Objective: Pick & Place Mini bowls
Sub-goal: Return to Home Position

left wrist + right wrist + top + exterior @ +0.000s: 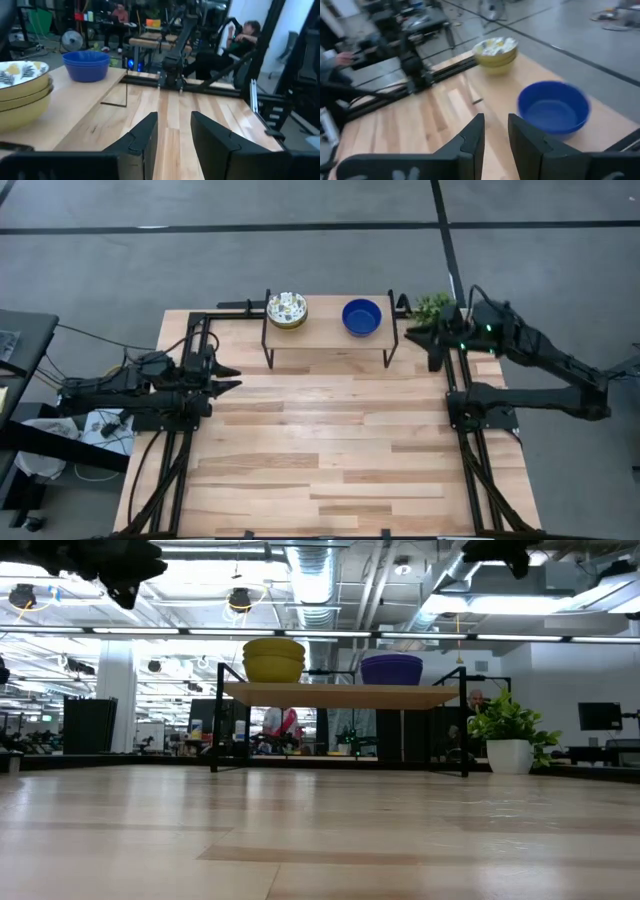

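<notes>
A low wooden shelf point(325, 332) stands at the table's far middle. On its left part sits a stack of bowls point(287, 310), yellow outside with a white patterned inside; the stack also shows in the left wrist view point(20, 90) and the right wrist view point(495, 52). On its right part sits a stack of glossy blue bowls point(362, 317), seen too in the wrist views point(86, 65) point(554, 107). My left gripper point(232, 378) point(174, 122) is open and empty, left of the shelf. My right gripper point(435, 345) point(495, 127) is open and empty, right of the shelf.
A small potted plant point(432, 305) point(510, 735) stands at the far right, beside my right gripper. Black rails point(190, 410) run along the table's left and right sides. The bare wooden tabletop point(330, 450) lies in front of the shelf. A person sits beyond the table point(240, 40).
</notes>
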